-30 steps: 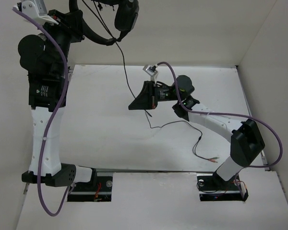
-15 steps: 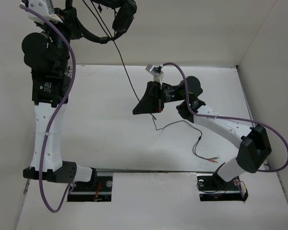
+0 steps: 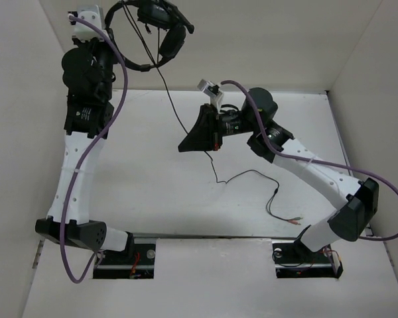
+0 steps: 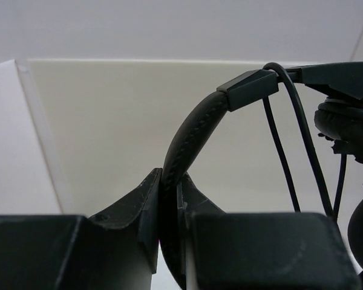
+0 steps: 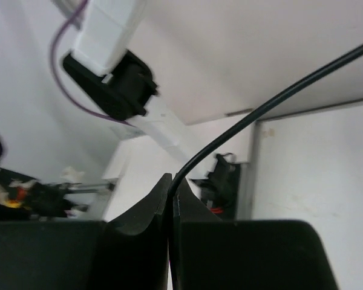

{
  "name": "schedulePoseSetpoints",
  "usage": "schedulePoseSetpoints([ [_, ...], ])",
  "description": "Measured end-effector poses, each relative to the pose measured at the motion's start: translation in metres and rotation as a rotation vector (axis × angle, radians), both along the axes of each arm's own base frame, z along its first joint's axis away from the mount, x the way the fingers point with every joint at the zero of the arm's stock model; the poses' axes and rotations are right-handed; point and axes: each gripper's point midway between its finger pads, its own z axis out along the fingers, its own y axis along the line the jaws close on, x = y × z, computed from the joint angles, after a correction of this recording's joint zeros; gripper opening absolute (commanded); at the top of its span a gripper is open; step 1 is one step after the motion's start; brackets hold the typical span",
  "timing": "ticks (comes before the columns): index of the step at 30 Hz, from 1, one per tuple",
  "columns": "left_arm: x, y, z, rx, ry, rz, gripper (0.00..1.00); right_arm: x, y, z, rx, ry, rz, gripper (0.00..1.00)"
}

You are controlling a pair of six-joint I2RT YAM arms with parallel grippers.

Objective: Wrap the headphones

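Note:
The black headphones point(image 3: 160, 33) hang in the air at the top of the top view. My left gripper point(image 3: 111, 33) is shut on their padded band point(image 4: 193, 133), as the left wrist view point(image 4: 169, 181) shows. An earcup point(image 4: 351, 133) and loops of thin cable point(image 4: 278, 157) hang to the right of the band. The long cable point(image 3: 171, 99) runs down to my right gripper point(image 3: 182, 147), which is shut on it above the table. The right wrist view point(image 5: 171, 181) shows the cable point(image 5: 260, 112) pinched at the fingertips. The slack lies on the table point(image 3: 252, 173) and ends in coloured plugs point(image 3: 295, 222).
White walls enclose the table point(image 3: 139, 185) on the left, back and right. Thick purple arm cables point(image 3: 385, 192) loop beside both arms. The arm bases point(image 3: 126, 255) sit at the near edge.
My left arm has swung right with the headphones, away from the left wall. My right gripper has shifted slightly up and left, keeping the cable pinched; the slack on the table is about as long as before.

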Motion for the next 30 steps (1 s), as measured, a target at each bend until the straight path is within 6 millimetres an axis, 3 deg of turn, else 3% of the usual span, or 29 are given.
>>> schedulePoseSetpoints([
  [6, 0.016, -0.003, -0.041, 0.068, 0.084, 0.038, 0.01, 0.019, 0.005, 0.009, -0.09, -0.222, -0.17, 0.0],
  [12, 0.028, -0.024, -0.09, 0.141, 0.175, 0.007, 0.01, 0.05, -0.01, 0.051, -0.16, -0.644, -0.447, 0.0],
  [15, 0.03, -0.038, -0.12, 0.181, 0.233, -0.023, 0.01, 0.064, -0.02, 0.06, -0.219, -0.814, -0.552, 0.0],
  [19, 0.03, -0.056, -0.148, 0.233, 0.288, -0.065, 0.01, 0.087, -0.032, 0.056, -0.378, -1.102, -0.674, 0.0],
  [24, 0.027, -0.07, -0.169, 0.29, 0.338, -0.102, 0.01, 0.121, -0.041, 0.049, -0.603, -1.481, -0.761, 0.0],
  [30, 0.018, -0.094, -0.189, 0.34, 0.386, -0.182, 0.0, 0.17, -0.053, 0.06, -0.772, -1.83, -0.897, 0.0],
])
